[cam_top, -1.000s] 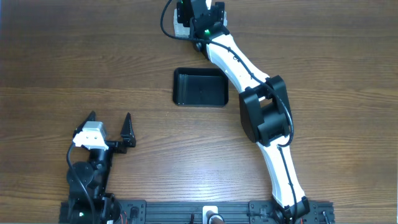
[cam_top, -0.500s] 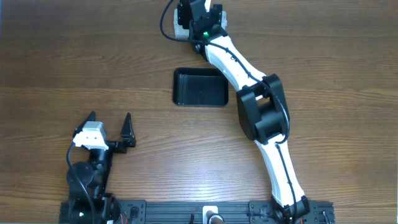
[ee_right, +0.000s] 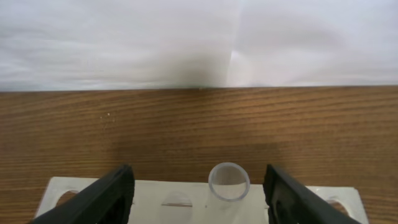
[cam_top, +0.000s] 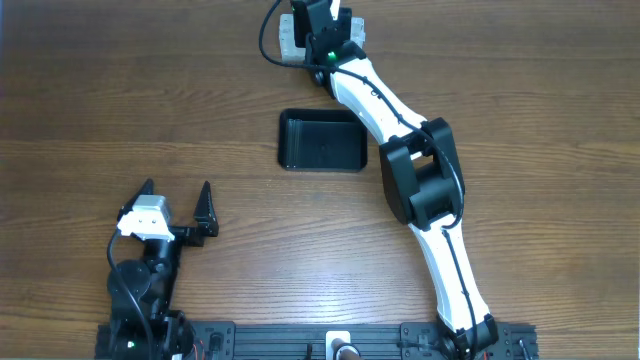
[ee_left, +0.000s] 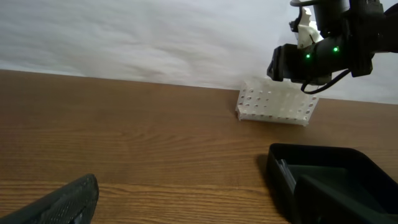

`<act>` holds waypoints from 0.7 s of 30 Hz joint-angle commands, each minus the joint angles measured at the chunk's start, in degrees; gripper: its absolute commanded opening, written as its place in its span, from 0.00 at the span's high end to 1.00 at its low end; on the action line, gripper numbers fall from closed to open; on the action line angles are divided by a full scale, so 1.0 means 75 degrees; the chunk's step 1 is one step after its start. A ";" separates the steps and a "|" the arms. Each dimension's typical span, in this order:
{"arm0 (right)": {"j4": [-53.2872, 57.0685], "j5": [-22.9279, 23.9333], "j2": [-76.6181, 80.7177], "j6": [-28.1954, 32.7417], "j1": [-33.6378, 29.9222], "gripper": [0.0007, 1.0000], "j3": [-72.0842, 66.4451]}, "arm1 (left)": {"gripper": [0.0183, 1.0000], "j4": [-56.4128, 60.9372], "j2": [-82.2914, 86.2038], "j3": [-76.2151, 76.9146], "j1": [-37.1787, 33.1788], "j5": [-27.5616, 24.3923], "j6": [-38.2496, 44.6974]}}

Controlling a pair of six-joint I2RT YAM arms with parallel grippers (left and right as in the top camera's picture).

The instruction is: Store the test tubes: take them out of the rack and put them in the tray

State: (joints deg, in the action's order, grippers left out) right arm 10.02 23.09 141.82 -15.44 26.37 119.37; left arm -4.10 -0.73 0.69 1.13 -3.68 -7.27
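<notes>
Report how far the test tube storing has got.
Done: at least one tube, lying in the tray. In hand: the right gripper is over the rack, jaws open either side of one upright tube. To do: grip it, lift it and carry it to the tray, then any other tubes. The left gripper sits open near its base.
</notes>
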 commanded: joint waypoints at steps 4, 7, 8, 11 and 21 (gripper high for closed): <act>-0.0006 0.0131 0.0111 0.0160 -0.0134 0.46 0.0172 | 0.00 -0.0006 0.0047 -0.0044 -0.0047 -0.0073 0.0058; 0.0009 0.0131 0.0111 0.0184 -0.0152 0.48 0.0172 | 0.00 -0.0006 0.0047 -0.0044 -0.0047 -0.0076 0.0058; 0.0012 0.0131 0.0111 0.0184 -0.0157 0.50 0.0172 | 0.00 -0.0006 0.0047 -0.0044 -0.0047 -0.0076 0.0058; 0.0032 0.0131 0.0111 0.0184 -0.0154 0.55 0.0172 | 0.00 -0.0006 0.0047 -0.0044 -0.0047 -0.0073 0.0061; 0.0079 0.0128 0.0111 0.0184 -0.0149 0.72 0.0172 | 0.00 -0.0006 0.0047 -0.0044 -0.0047 -0.0076 0.0058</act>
State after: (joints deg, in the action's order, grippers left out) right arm 10.66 23.11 141.82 -14.35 25.52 119.37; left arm -4.10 -0.73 0.69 1.13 -3.68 -7.27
